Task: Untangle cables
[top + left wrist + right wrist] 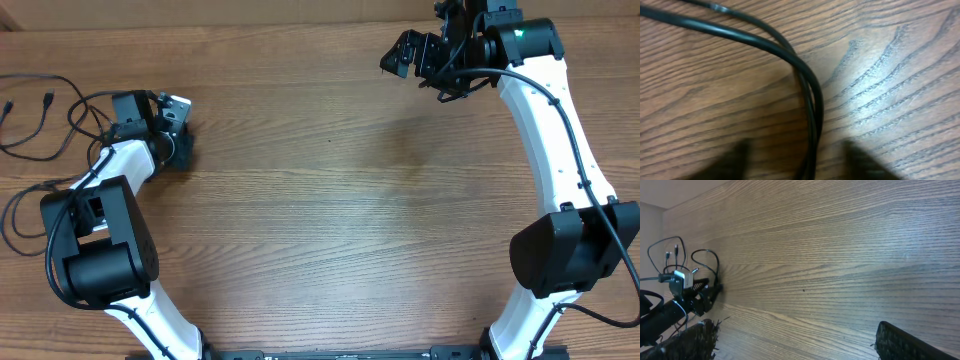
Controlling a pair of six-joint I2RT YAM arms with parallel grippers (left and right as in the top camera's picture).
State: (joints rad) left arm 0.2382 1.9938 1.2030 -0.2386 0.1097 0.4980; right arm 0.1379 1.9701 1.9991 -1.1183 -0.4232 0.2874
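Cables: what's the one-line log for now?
cables: loose loops; left end effector: open over two strands; right end effector: open, empty

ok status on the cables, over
left pincer open, astride the cables. right pincer open, empty, well clear. cables in loose loops, nothing blocking.

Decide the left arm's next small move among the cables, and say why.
Probably nudge the left gripper sideways so its open jaws straddle just one of the cables. Two run side by side between them, and gripping both would likely separate nothing.
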